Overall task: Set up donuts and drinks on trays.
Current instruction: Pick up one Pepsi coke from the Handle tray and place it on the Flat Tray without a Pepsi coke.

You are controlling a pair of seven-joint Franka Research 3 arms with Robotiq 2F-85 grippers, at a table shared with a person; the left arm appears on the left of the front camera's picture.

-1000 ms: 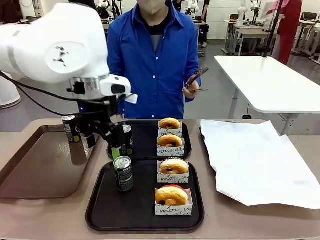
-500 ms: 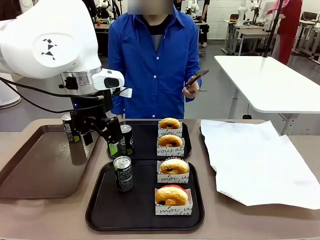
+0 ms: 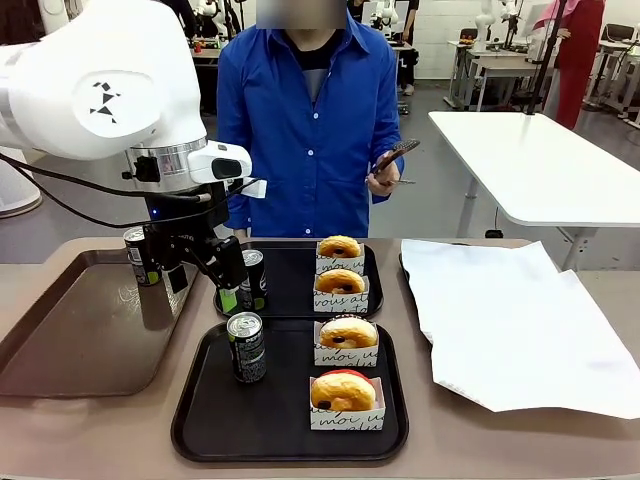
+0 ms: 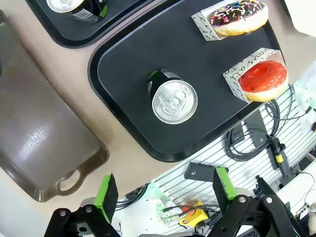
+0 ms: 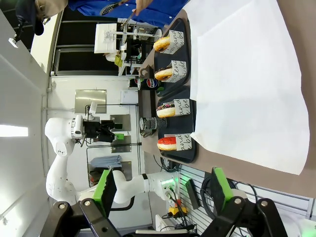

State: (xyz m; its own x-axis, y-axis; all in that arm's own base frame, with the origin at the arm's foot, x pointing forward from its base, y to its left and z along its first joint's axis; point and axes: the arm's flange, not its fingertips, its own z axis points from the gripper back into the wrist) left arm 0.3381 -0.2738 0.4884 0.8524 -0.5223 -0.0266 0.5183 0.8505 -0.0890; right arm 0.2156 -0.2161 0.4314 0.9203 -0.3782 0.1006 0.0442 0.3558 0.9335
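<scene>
Trays [image 3: 290,440] lie edge to edge, left tool [image 3: 200,285] open above.

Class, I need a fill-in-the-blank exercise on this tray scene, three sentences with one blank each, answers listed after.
1. The near black tray holds ___ boxed donuts and one can.
2. The left gripper has its jaws ___, with nothing between them.
3. The person at the far side wears a ___ shirt.

Missing words: two; open; blue

Bright even indoor light; glare on brown tray [image 4: 47,143]; wrist views bent at edges; focus sharp.
</scene>
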